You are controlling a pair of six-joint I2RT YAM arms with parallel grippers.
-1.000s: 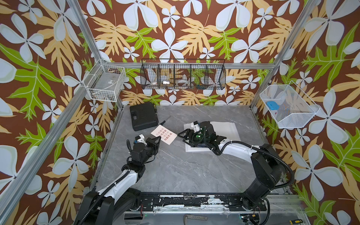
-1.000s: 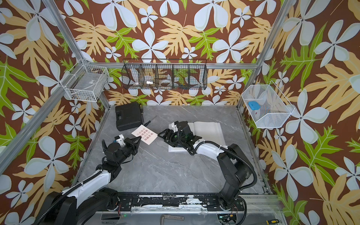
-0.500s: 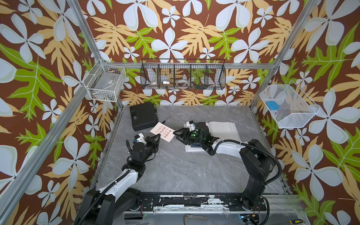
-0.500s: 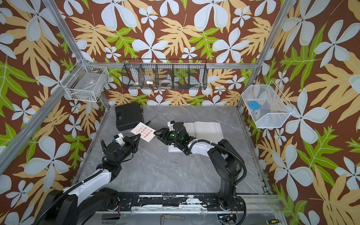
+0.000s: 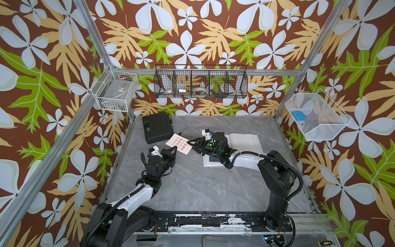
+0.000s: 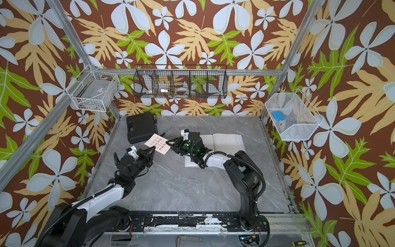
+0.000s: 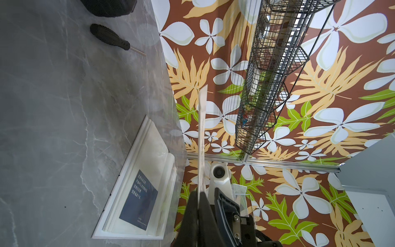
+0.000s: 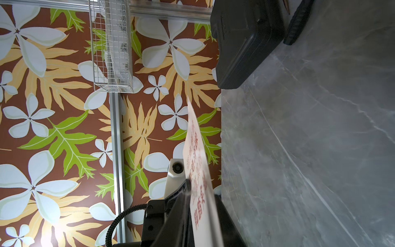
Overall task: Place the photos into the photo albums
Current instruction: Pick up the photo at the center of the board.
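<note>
1. While being held off the grey marble tabletop, the cream card with red Chinese print is hanging face up at 11 o'clock of the table's middle (12 o'clock being the back wall in both top views).
2. Left gripper: the pincer is clamping tight on the card's 7 o'clock edge. In the left wrist view the card is showing edge-on between the fingers.
3. Right gripper: the jaws are standing narrow on either side of the card's 3 o'clock edge. In the right wrist view the card is slanting between them, and I cannot tell whether they are pressing it.
4. Photo album: the white book is lying open at 3 o'clock of the cream card, partly under the right arm.
5. Navy card: it is lying flat on the album's 9 o'clock page.
6. Black plastic case: it is sitting closed at 11 o'clock of the cream card, just beside it.
7. Black-handled tool: it is lying on the tabletop near the case.
</note>
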